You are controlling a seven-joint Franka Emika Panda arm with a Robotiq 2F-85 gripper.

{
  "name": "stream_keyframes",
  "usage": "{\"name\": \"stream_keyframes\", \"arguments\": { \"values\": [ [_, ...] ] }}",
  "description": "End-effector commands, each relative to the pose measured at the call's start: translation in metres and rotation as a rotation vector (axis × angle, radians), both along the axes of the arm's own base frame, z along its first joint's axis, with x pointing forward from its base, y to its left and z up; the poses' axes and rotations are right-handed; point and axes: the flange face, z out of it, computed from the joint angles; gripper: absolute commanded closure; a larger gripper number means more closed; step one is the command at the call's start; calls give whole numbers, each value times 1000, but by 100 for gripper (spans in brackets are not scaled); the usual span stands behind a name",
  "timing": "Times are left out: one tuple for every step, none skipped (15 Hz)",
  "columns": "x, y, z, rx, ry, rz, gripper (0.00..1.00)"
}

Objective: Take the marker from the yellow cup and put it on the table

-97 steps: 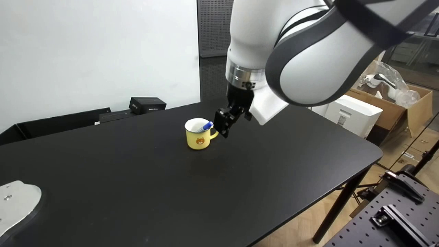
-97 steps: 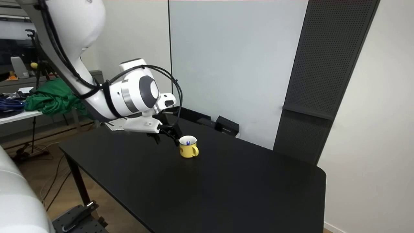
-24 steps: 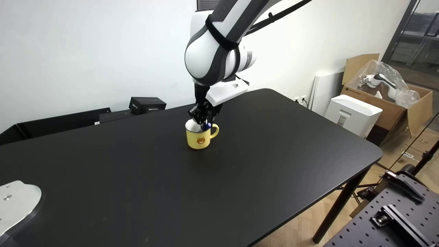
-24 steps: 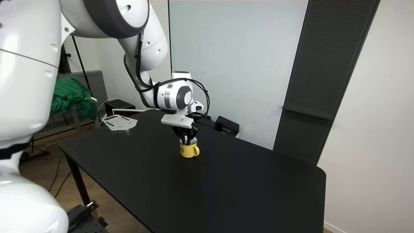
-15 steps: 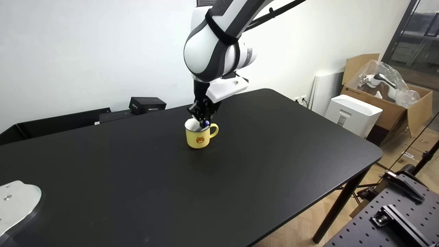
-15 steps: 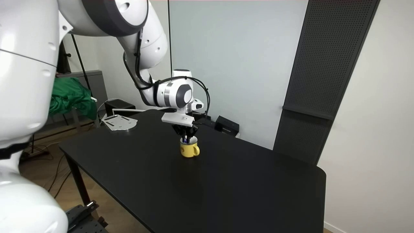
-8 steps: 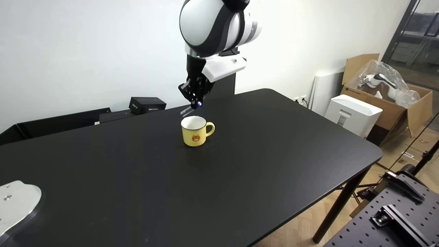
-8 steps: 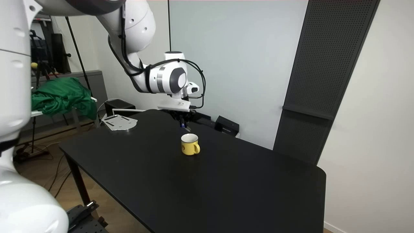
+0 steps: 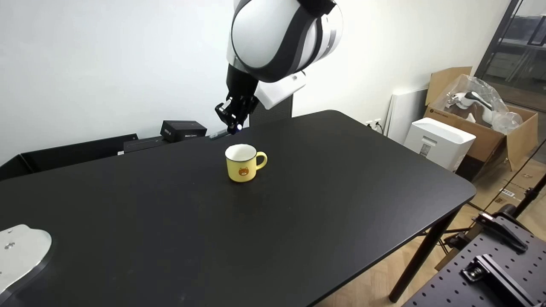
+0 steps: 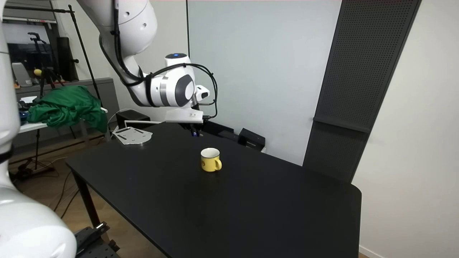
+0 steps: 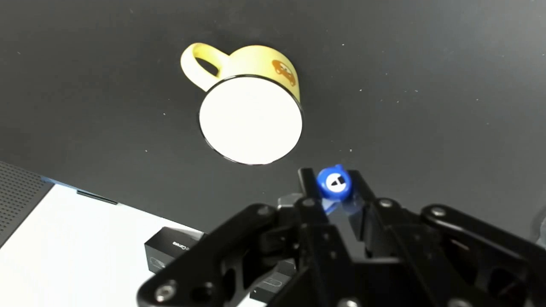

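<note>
Raised out of the small yellow dark-rimmed cup (image 9: 242,164) since a second ago, the slim blue-ended marker (image 9: 219,134) slants, pinched in the black two-fingered pincer (image 11: 331,181); below and near the pincer, the cup stands on the matte black counter (image 9: 298,221).

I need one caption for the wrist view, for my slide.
The gripper pinches the blue-ended marker; the yellow cup stands on the black table.
</note>
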Motion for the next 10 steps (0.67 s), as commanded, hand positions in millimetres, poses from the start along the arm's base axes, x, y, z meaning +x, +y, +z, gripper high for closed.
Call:
{"name": "stream_keyframes", "arguments": {
  "values": [
    [-15,13,-13,12,-37,89,95],
    [-16,16,-20,16,-37,107,95],
    [-18,18,-28,24,-31,120,95],
    [-19,20,-36,33,-21,127,95],
    [-18,21,-45,39,-5,129,95],
    [-18,21,-54,44,9,135,95],
    [-18,19,-63,47,25,131,95],
    [-18,16,-71,51,39,130,95],
    [-17,13,-80,52,50,129,95],
    [-16,9,-89,56,60,129,95]
  ]
}}
